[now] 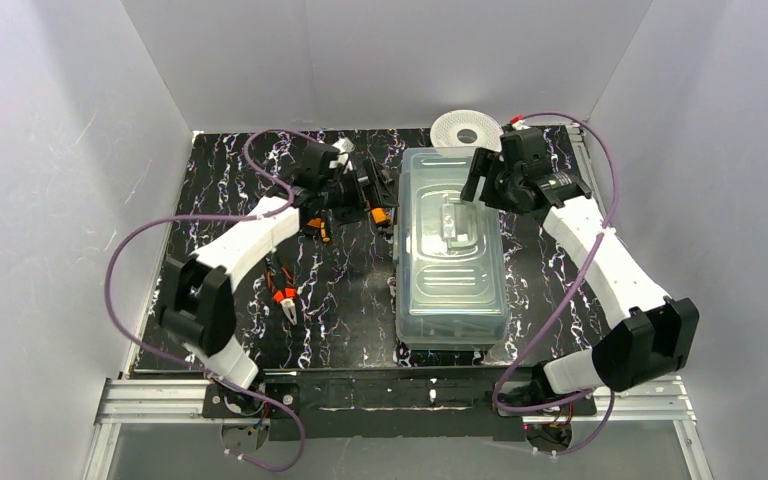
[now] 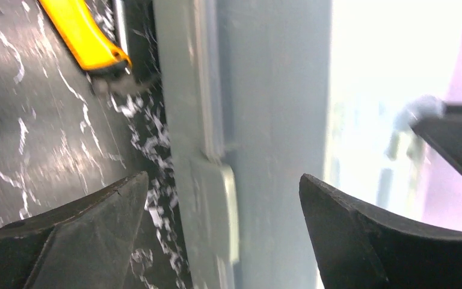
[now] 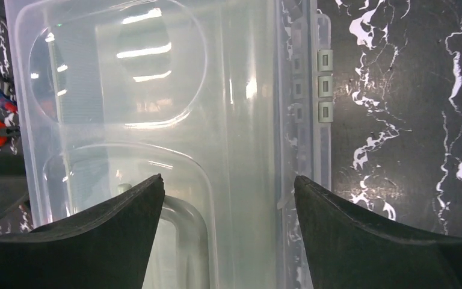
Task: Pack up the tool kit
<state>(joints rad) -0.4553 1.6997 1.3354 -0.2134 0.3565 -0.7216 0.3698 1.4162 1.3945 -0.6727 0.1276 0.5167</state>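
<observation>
The pale-green tool box with its clear lid on stands in the middle of the black marbled mat. My left gripper is open and empty at the box's far left side; in the left wrist view its fingers straddle the box's side wall and a latch tab. My right gripper is open and empty over the lid's far right part; in the right wrist view the lid lies under it. Orange-handled pliers and other small tools lie on the mat left of the box.
A white round spool lies behind the box at the back edge. An orange tool handle lies close to the box's left side. Latch clips run along the box's edge. White walls enclose the mat on three sides.
</observation>
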